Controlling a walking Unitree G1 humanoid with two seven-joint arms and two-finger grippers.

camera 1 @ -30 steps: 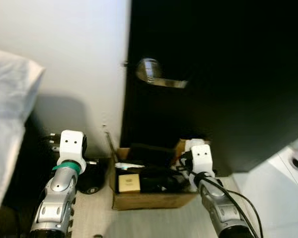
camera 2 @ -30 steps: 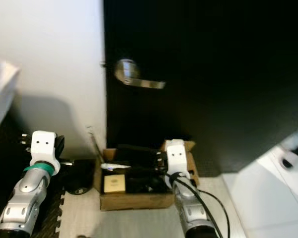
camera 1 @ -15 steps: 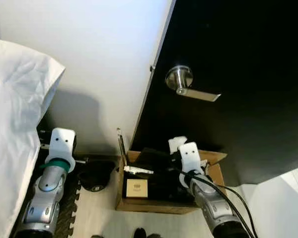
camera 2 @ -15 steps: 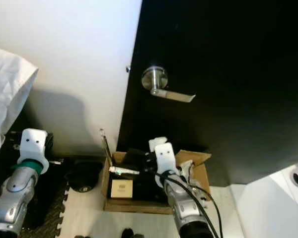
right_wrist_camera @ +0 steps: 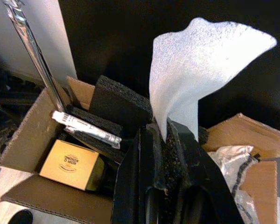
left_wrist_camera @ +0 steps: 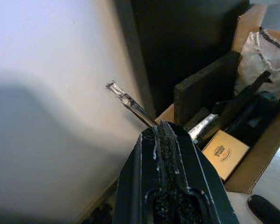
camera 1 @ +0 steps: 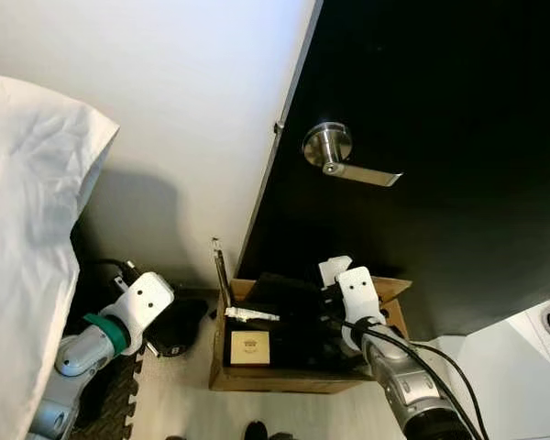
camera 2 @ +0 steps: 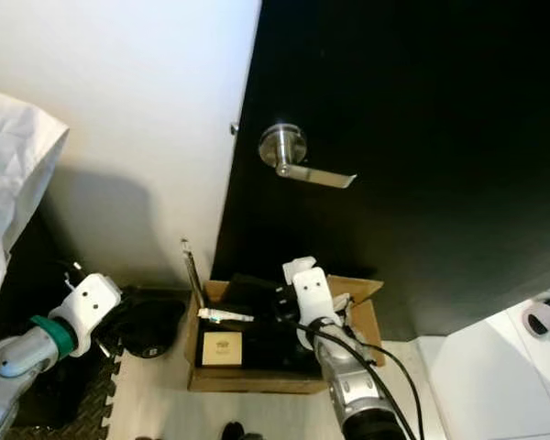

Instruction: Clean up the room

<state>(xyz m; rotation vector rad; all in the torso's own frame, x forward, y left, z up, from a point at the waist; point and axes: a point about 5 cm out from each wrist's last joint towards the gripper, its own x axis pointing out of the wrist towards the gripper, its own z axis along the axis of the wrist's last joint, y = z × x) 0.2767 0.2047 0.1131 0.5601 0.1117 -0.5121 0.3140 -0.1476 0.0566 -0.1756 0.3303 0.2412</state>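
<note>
One open cardboard box [camera 1: 284, 376] sits on the floor against the foot of the black door [camera 1: 440, 110], and I place everything else from it. My right gripper [right_wrist_camera: 164, 132] hangs over the box's right half, its two fingers pinching the lower edge of one white foam sheet [right_wrist_camera: 196, 65], which stands up above the box toward the door. My left gripper [left_wrist_camera: 164, 135] is off the box's left side, aimed at the box's left wall, its two fingers pressed together with nothing between them.

Inside the box I count one small tan carton [camera 1: 250, 346] near the front left corner, one white tube [camera 1: 250, 314] lying just behind that carton, one dark foam block [right_wrist_camera: 119, 105] toward the back, and one crumpled clear wrapper [right_wrist_camera: 228, 156] at the right end. One thin silvery rod [camera 1: 222, 266] leans up out of the box's back left corner against the white wall [camera 1: 165, 110]. One dark round object [camera 1: 176, 330] lies on the floor just left of the box. Above the box, the door carries one silver lever handle [camera 1: 344, 156]. Far left of the box hangs one white sheet [camera 1: 23, 229].
</note>
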